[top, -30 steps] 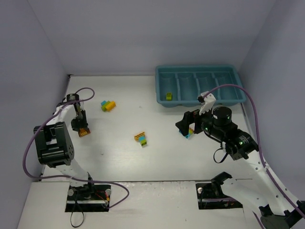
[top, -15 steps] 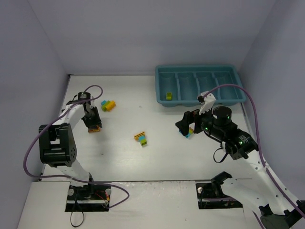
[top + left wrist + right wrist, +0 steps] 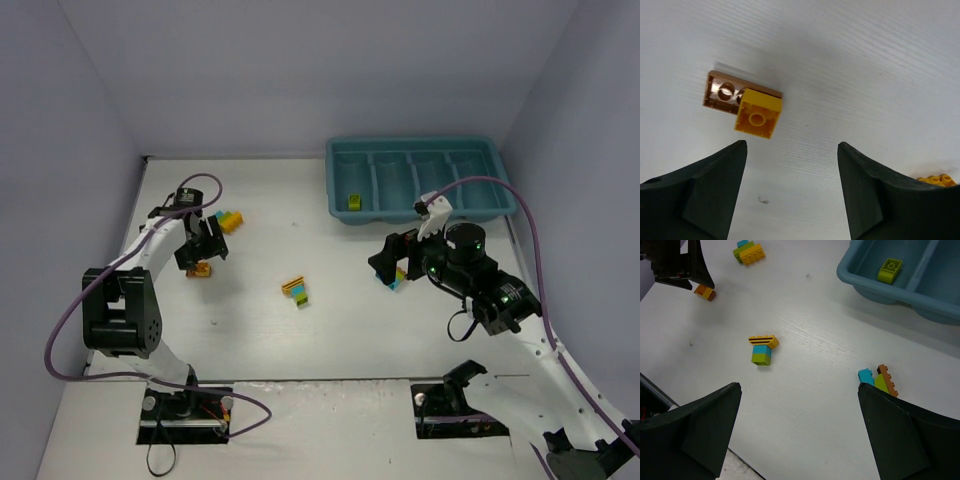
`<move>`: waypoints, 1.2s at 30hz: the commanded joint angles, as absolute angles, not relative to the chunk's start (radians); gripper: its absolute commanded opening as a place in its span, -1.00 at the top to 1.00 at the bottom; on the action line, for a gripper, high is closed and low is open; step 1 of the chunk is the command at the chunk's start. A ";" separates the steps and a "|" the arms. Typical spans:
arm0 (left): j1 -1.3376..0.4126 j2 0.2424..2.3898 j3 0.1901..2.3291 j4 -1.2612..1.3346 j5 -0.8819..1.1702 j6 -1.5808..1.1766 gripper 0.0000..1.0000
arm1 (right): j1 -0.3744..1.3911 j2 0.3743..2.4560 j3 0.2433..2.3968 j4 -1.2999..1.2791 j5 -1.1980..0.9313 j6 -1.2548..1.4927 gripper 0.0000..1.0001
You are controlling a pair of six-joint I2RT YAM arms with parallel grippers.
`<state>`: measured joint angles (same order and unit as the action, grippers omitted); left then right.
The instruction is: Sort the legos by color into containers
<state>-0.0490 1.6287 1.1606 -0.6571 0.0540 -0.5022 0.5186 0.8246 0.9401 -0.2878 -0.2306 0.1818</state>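
An orange brick joined to a yellow one (image 3: 742, 102) lies on the table, free, just ahead of my open left gripper (image 3: 791, 145), which hovers over it (image 3: 201, 268) at the left. A green-yellow-cyan clump (image 3: 228, 219) lies just beyond. A yellow, cyan and green clump (image 3: 296, 291) sits mid-table (image 3: 762, 349). My right gripper (image 3: 799, 387) is wide open and empty above the table, with a cyan-green-orange clump (image 3: 879, 380) beside its right finger. The teal tray (image 3: 415, 141) has one green brick (image 3: 354, 202) in its leftmost compartment.
The tray (image 3: 865, 287) stands at the back right, near the right wall. The left arm's gripper (image 3: 680, 265) shows at the top left of the right wrist view. Walls close the table on the left, back and right.
My left gripper carried the orange-yellow piece rightward and toward the back, then opened; the piece now lies loose on the table. The right arm has not moved.
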 commanded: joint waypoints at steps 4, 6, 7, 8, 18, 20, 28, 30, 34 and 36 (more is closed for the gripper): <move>-0.046 1.603 1.226 -0.690 -0.052 -0.468 -0.37 | 0.525 0.834 0.957 -0.207 -0.221 0.181 -0.99; -0.046 1.638 1.232 -0.692 -0.057 -0.453 -0.37 | 0.525 0.833 0.957 -0.207 -0.221 0.181 -0.99; -0.045 1.652 1.245 -0.696 -0.060 -0.439 -0.37 | 0.525 0.830 0.956 -0.209 -0.219 0.179 -0.99; -0.044 1.667 1.252 -0.698 -0.066 -0.434 -0.37 | 0.525 0.830 0.956 -0.209 -0.219 0.178 -1.00; -0.043 1.759 1.276 -0.698 -0.069 -0.422 -0.06 | 0.525 0.815 0.950 -0.212 -0.207 0.181 -0.99; -0.043 1.764 1.273 -0.693 -0.069 -0.422 0.03 | 0.525 0.818 0.948 -0.212 -0.206 0.181 -0.99; -0.049 1.715 1.285 -0.693 -0.048 -0.426 0.84 | 0.525 0.836 0.957 -0.212 -0.210 0.183 -1.00; -0.052 1.678 1.289 -0.695 -0.025 -0.436 0.87 | 0.525 0.845 0.960 -0.210 -0.215 0.184 -0.99; -0.070 1.591 1.287 -0.669 0.069 -0.485 0.87 | 0.525 0.861 0.971 -0.201 -0.241 0.183 -0.99; -0.081 1.527 1.279 -0.622 0.165 -0.550 0.87 | 0.525 0.871 0.976 -0.184 -0.267 0.189 -1.00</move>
